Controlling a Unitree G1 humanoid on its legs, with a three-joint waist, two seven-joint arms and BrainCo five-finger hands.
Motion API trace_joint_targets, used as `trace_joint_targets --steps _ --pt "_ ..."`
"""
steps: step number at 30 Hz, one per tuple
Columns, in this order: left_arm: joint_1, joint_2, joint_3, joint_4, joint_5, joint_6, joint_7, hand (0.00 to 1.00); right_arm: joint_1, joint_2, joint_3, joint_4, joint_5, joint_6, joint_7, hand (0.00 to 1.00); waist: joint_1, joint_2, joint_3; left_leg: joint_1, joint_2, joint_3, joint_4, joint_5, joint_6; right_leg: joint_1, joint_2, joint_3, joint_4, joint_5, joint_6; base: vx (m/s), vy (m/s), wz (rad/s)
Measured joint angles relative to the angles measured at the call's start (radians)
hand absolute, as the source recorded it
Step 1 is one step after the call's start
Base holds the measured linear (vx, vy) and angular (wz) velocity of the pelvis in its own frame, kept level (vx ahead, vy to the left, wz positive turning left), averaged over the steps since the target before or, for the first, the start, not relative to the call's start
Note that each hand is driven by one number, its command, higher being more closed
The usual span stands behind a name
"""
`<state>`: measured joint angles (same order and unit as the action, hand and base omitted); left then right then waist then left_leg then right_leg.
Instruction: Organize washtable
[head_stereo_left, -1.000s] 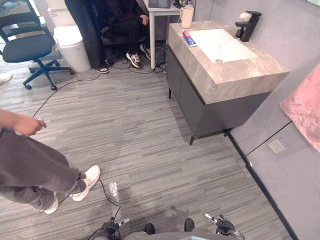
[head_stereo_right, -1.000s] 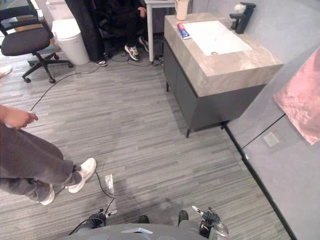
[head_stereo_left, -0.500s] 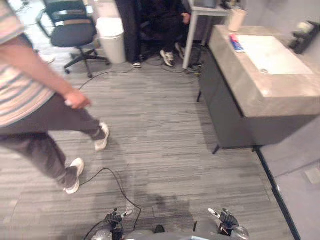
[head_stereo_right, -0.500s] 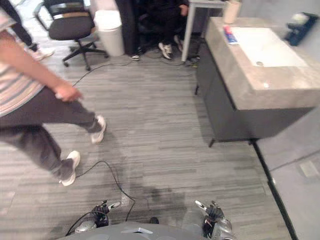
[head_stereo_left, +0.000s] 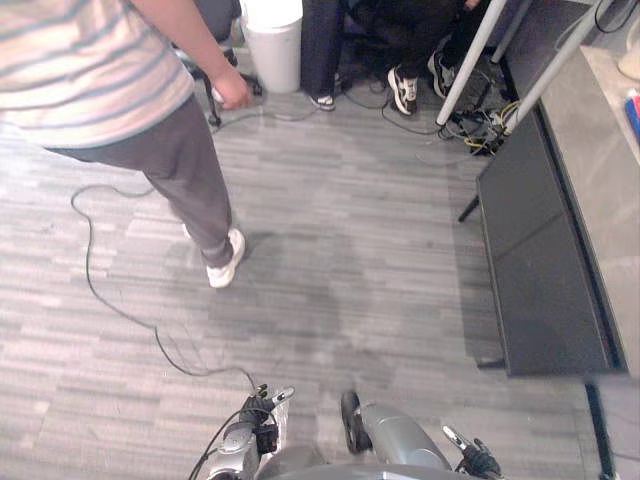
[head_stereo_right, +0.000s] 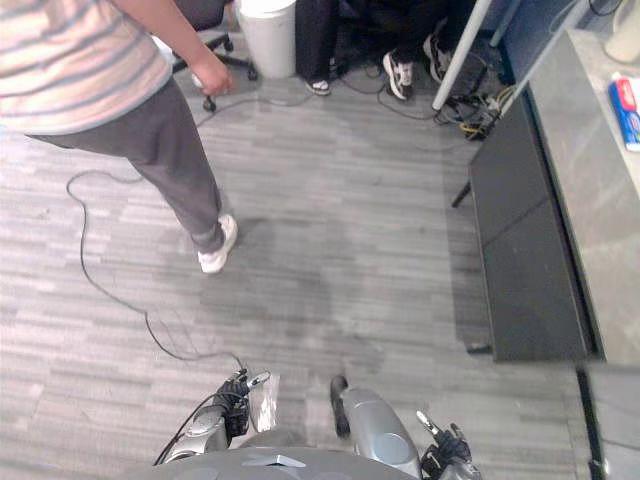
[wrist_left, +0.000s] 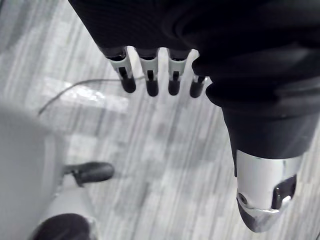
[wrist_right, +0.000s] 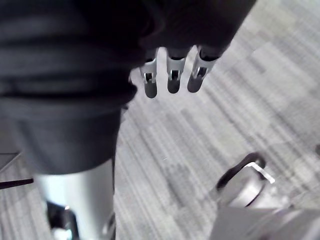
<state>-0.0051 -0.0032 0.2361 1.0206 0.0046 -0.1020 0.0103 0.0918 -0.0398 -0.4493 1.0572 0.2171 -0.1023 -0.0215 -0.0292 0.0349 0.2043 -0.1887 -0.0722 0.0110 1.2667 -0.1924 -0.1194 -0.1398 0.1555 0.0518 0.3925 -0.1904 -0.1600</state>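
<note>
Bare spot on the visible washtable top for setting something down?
The countertop strip between the toothpaste tube and its near corner is bare. The far end is crowded: the tube lies there with a cup beyond it.

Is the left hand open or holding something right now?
Open and empty: the left hand has its fingers hanging straight above the floor, with nothing held.

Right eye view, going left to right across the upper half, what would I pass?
Standing person in a striped shirt → white bin → seated person's sneaker → white table leg → dark washtable cabinet → toothpaste tube
</note>
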Motion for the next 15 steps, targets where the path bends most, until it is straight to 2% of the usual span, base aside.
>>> trace_joint_targets --steps 1,2,3,4,5,6,7,8,9,10,11,12,13,14,15 --pt "0.002 0.014 0.003 -0.019 0.000 -0.006 0.004 0.00 -0.012 0.000 0.046 -0.009 0.000 -0.004 0.000 0.00 0.030 -0.022 0.011 -0.088 0.032 0.046 0.026 -0.035 0.058 0.090 -0.024 0.034 -0.024 -0.008 -0.010 0.32 -0.063 -0.65" --pt "0.004 0.016 0.016 -0.037 0.000 -0.009 0.006 0.00 -0.031 0.000 0.080 -0.012 0.000 -0.003 -0.001 0.00 0.052 -0.041 0.006 -0.191 0.083 0.096 -0.044 -0.062 0.102 0.162 -0.056 0.064 -0.064 -0.012 -0.015 0.03 -0.070 -0.61" --pt "0.004 0.015 0.037 -0.043 0.000 -0.010 0.008 0.00 -0.036 0.000 0.096 -0.023 0.000 -0.003 -0.002 0.00 0.058 -0.046 0.003 -0.234 0.111 0.116 -0.116 -0.072 0.110 0.191 -0.073 0.072 -0.083 -0.014 -0.012 0.07 -0.059 -0.61" --pt "0.003 0.010 0.080 -0.051 -0.030 -0.019 0.014 0.00 -0.038 -0.001 0.128 -0.047 0.000 -0.008 -0.001 0.00 0.077 -0.053 0.006 -0.300 0.156 0.145 -0.307 -0.071 0.108 0.243 -0.111 0.075 -0.101 -0.021 0.002 0.27 0.006 -0.51" --pt "0.003 0.008 0.091 -0.053 -0.047 -0.024 0.019 0.00 -0.043 -0.002 0.140 -0.050 -0.001 -0.013 -0.001 0.00 0.084 -0.052 0.006 -0.312 0.172 0.155 -0.422 -0.065 0.100 0.267 -0.132 0.078 -0.103 -0.030 0.017 0.33 0.018 -0.69" --pt "0.008 0.006 0.088 -0.050 -0.067 -0.027 0.026 0.00 -0.044 -0.005 0.166 -0.064 -0.001 -0.017 -0.001 0.00 0.095 -0.044 0.000 -0.311 0.198 0.170 -0.688 -0.020 0.078 0.308 -0.170 0.100 -0.103 -0.053 0.055 0.26 0.070 -0.76" --pt "0.022 0.001 0.092 -0.041 -0.079 -0.029 0.034 0.00 -0.038 -0.017 0.179 -0.070 -0.003 -0.020 0.000 0.00 0.098 -0.026 -0.020 -0.307 0.210 0.137 -0.910 0.029 0.054 0.343 -0.198 0.133 -0.093 -0.080 0.088 0.16 0.061 -0.76" --pt "0.030 -0.003 0.095 -0.036 -0.080 -0.029 0.038 0.00 -0.035 -0.020 0.174 -0.062 -0.004 -0.019 0.000 0.00 0.098 -0.013 -0.034 -0.316 0.215 0.096 -0.963 0.032 0.042 0.357 -0.203 0.150 -0.079 -0.092 0.091 0.20 0.151 -0.72" --pt "0.045 -0.006 0.111 -0.019 -0.086 -0.032 0.041 0.00 -0.034 -0.027 0.160 -0.017 -0.013 -0.015 0.000 0.00 0.099 -0.009 -0.069 -0.325 0.201 0.081 -0.952 0.147 0.011 0.372 -0.228 0.189 -0.010 -0.110 0.112 0.26 0.217 -0.46" --pt "0.045 0.011 0.122 0.000 -0.089 -0.033 0.043 0.00 -0.026 -0.013 0.129 0.025 -0.036 -0.004 0.002 0.00 0.096 -0.075 -0.108 -0.312 0.125 0.111 -0.888 0.229 0.056 0.344 -0.301 0.223 0.125 -0.081 0.154 0.28 0.228 -0.28" --pt "0.045 0.025 0.122 0.004 -0.088 -0.032 0.044 0.00 -0.019 -0.008 0.113 0.044 -0.046 -0.002 0.003 0.00 0.093 -0.100 -0.121 -0.309 0.089 0.120 -0.850 0.217 0.091 0.325 -0.323 0.240 0.202 -0.034 0.185 0.33 0.192 0.22" --pt "0.039 0.055 0.118 0.017 -0.084 -0.027 0.043 0.00 -0.019 0.005 0.079 0.087 -0.052 0.003 0.010 0.00 0.076 -0.147 -0.122 -0.265 0.034 0.144 -0.787 0.134 0.133 0.292 -0.331 0.274 0.370 0.174 0.245 0.18 0.081 0.32" --pt "0.036 0.071 0.106 0.021 -0.084 -0.023 0.044 0.00 -0.026 0.007 0.080 0.107 -0.053 0.006 0.018 0.00 0.065 -0.165 -0.105 -0.187 0.005 0.146 -0.790 0.085 0.158 0.220 -0.314 0.292 0.558 0.291 0.313 0.09 0.024 0.30" --pt "0.034 0.075 0.091 0.023 -0.084 -0.017 0.044 0.00 -0.028 0.004 0.083 0.110 -0.052 0.001 0.023 0.00 0.059 -0.162 -0.098 -0.142 -0.003 0.142 -0.804 0.068 0.166 0.169 -0.302 0.270 0.655 0.270 0.300 -0.06 -0.068 -0.03" --pt "0.033 0.076 0.053 0.033 -0.082 -0.006 0.043 0.00 -0.029 -0.002 0.084 0.110 -0.053 -0.001 0.024 0.00 0.056 -0.149 -0.087 -0.049 -0.009 0.137 -0.853 0.058 0.172 0.100 -0.299 0.220 0.751 0.179 0.248 -0.25 -0.161 -0.27"
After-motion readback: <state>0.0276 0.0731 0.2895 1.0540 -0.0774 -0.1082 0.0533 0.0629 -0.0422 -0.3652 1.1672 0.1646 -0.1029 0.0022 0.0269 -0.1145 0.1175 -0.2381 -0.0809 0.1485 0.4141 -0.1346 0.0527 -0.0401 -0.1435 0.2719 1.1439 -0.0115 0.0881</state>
